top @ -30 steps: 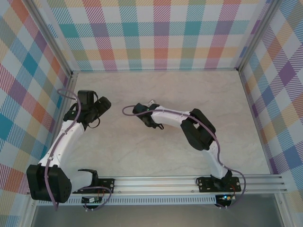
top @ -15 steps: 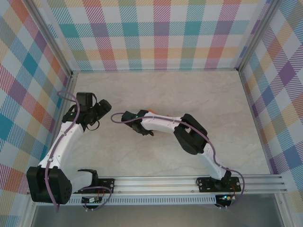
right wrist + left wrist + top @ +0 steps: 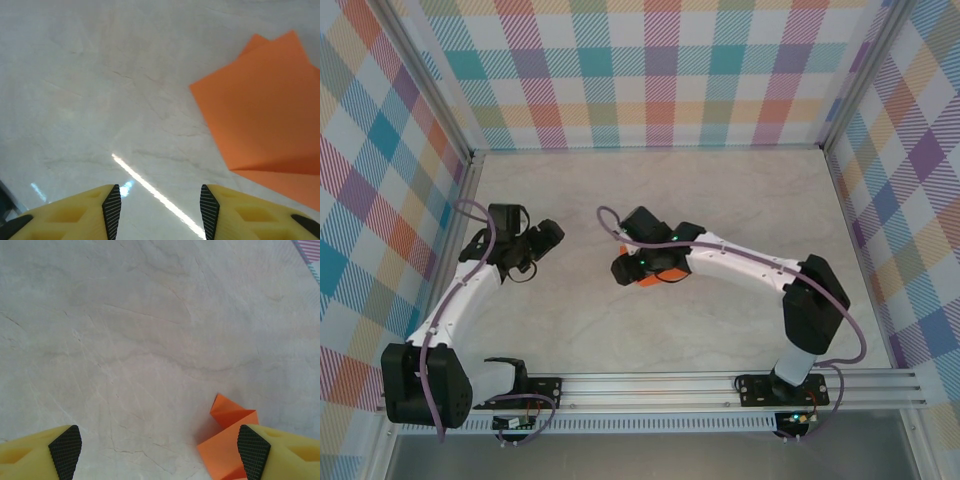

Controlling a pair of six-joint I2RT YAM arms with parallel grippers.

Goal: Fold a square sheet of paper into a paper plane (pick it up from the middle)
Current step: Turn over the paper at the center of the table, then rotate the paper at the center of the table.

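Folded sheet of paper [image 3: 260, 100] is judged light, limp; a middle grip is advised. Left tool [image 3: 159, 447] and right tool [image 3: 160, 205] are found open.

right end effector [image 3: 160, 206]: parted, apparently lifted | orange paper [image 3: 260, 105]: uncovered

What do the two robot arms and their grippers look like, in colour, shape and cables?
The left arm and the right arm have white rounded links with black joint housings. A thin purple cable runs loosely along each. The left gripper and the right gripper have two blunt yellow fingers each, tipped with black, finely textured pads.
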